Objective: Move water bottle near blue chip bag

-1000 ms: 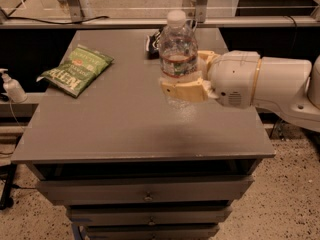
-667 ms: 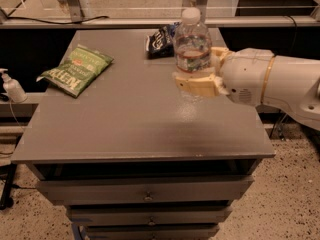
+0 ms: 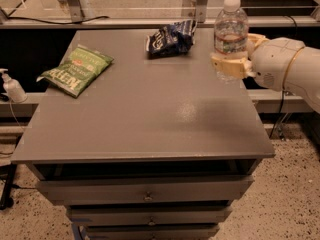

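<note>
Grey table (image 3: 150,114) fills my view, a chest of drawers (image 3: 145,196) below it. The water bottle (image 3: 231,31) is held upright above the far right of the top, clamped low on its body by the gripper (image 3: 234,59), whose cream fingers (image 3: 226,67) wrap round it. Over the last second the arm has carried it right and farther away. It used to cover the blue chip bag (image 3: 170,39), which now shows in full, just to the bottle's left with a small gap between them. I judge the bottle already close enough and only needing to be set down; its base is still clear of the top.

The table's right edge lies just beside the bottle, so I'd lower it slightly leftward. Open surface stretches across the middle and near side. The green chip bag (image 3: 75,70) lies well apart at the left, and a pump bottle (image 3: 11,86) stands beyond the left edge.
</note>
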